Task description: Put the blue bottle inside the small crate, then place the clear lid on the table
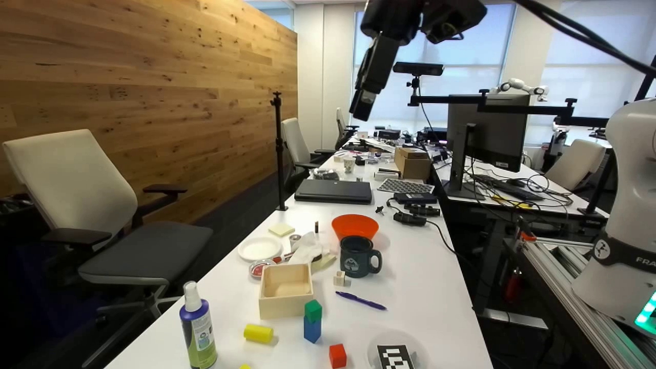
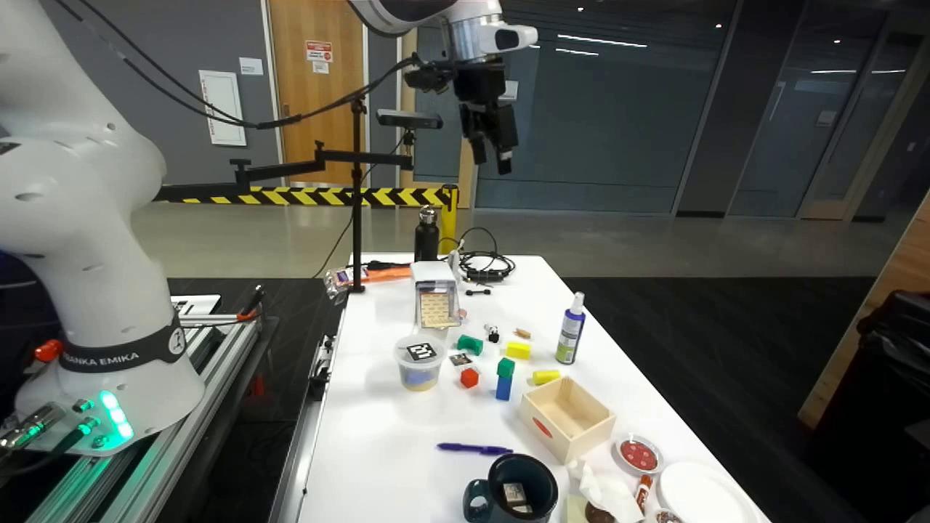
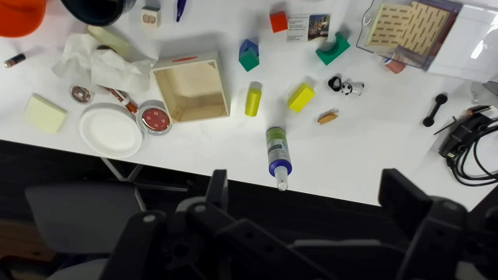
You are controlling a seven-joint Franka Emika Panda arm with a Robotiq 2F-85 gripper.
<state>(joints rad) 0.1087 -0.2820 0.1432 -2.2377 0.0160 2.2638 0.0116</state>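
The blue bottle stands upright on the white table, beside the small crate. The bottle and crate also show in an exterior view. The crate looks empty. A clear lid with a black-and-white marker sits on a round tub; it also shows in an exterior view, but is out of the wrist view. My gripper is open and empty, high above the table. In the wrist view, the bottle shows between and beyond the spread fingers; the crate lies up-left.
Near the crate stand a green block on a blue block, a yellow cylinder, a red cube and a pen. A dark mug, orange bowl and white plate stand beyond it. A pole rises at the table's edge.
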